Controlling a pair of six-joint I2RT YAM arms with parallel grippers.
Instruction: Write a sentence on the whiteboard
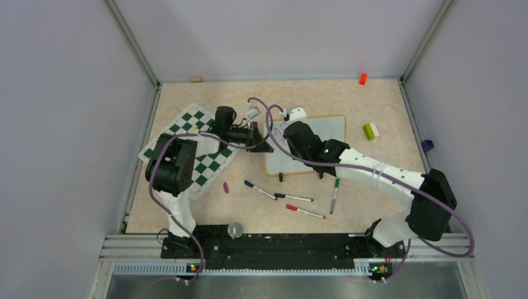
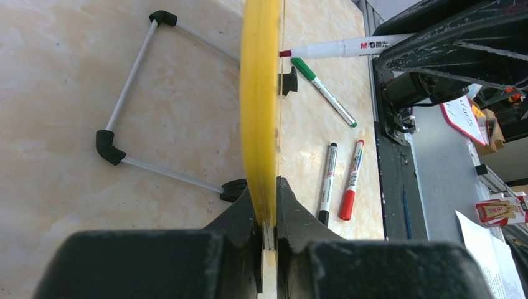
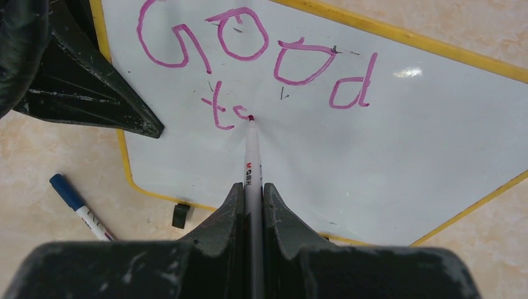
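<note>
The whiteboard (image 1: 330, 128) (image 3: 386, 143) with its yellow frame stands tilted on the table's middle. My left gripper (image 1: 261, 141) (image 2: 268, 208) is shut on the board's left frame edge (image 2: 260, 124). My right gripper (image 1: 289, 123) (image 3: 252, 190) is shut on a white marker (image 3: 252, 159) (image 2: 348, 47). The marker's tip touches the board just under the first line. The sentence (image 3: 255, 56) reads "Good" in purple. Below it a second line (image 3: 218, 109) shows a "t" and part of another letter at the tip.
A green-and-white chessboard mat (image 1: 187, 128) lies left of the board, under the left arm. Blue (image 1: 258, 189), black (image 1: 292, 197), red (image 1: 305, 212) and green (image 1: 335, 194) markers lie in front of the board. A green-white block (image 1: 372, 131) sits to its right.
</note>
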